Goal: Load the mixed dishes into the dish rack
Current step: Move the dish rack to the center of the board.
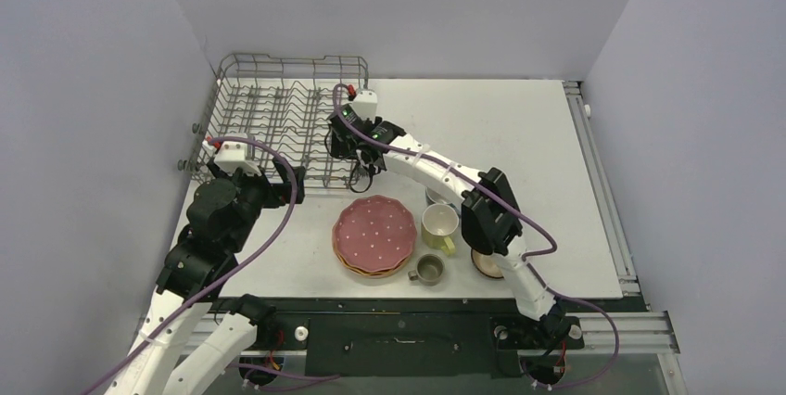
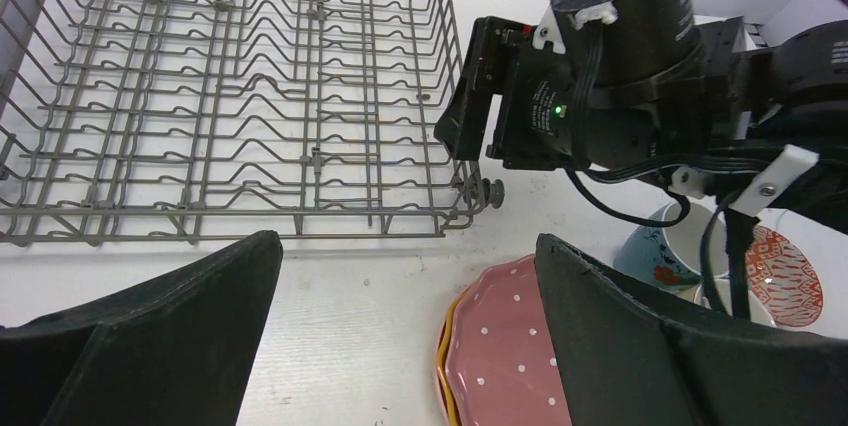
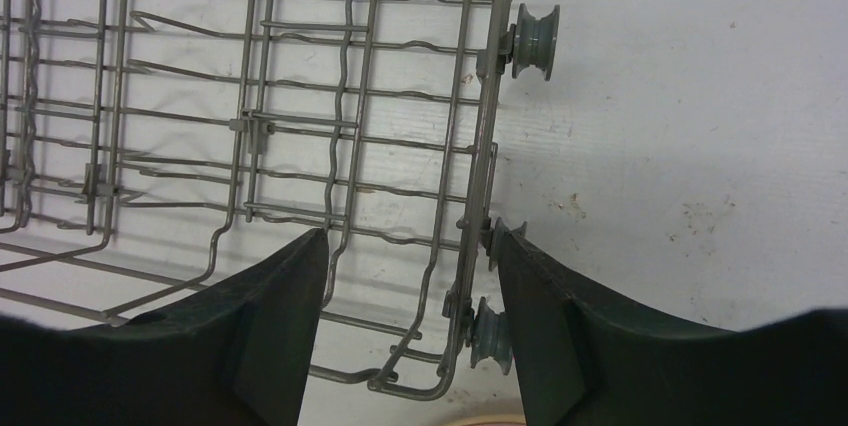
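Observation:
The dish rack [image 1: 278, 117] stands empty at the back left. My right gripper [image 1: 358, 171] hangs at its near right corner, open, and straddles the rack's side wall [image 3: 478, 176]: one finger is inside the basket, the other outside by a small wheel [image 3: 487, 336]. My left gripper [image 2: 405, 246] is wide open and holds nothing, hovering over bare table between the rack [image 2: 250, 96] and the pink dotted plate [image 2: 500, 346]. That plate [image 1: 374, 233] tops a stack of plates. A yellow mug [image 1: 439, 225] and a small grey mug [image 1: 428, 269] stand beside the stack.
A blue mug [image 2: 650, 256] and a red-patterned bowl [image 2: 790, 276] sit partly hidden under my right arm [image 1: 487, 214]. The right wrist [image 2: 600, 76] fills the space right of the rack. Grey walls enclose the table on three sides.

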You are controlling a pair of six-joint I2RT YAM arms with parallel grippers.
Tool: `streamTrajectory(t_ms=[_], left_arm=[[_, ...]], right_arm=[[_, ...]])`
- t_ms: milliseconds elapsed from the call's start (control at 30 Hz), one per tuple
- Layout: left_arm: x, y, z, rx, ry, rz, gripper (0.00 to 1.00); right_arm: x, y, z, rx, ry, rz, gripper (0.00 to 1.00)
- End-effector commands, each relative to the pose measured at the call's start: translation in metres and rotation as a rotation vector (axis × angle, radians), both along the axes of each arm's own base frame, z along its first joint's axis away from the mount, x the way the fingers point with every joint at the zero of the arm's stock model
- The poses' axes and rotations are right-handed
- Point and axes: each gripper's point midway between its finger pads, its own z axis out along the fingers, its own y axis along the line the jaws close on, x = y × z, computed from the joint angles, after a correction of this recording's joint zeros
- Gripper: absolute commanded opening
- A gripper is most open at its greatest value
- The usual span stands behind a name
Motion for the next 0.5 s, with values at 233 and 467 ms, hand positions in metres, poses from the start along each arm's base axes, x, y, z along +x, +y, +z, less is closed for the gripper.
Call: streamTrajectory(t_ms=[233,467], left_arm=[[0.000,-0.002,0.028,-0.052,-0.075,-0.008,0.96],[0.002,-0.001,0.026,-0.049,-0.069,-0.003,0.96]], right_arm=[[0.028,-0.005,-0.006,0.033,-0.016,-0.067,0.49],[0.036,-0.008,-0.017,0.021,-0.004,-0.072,0.42]])
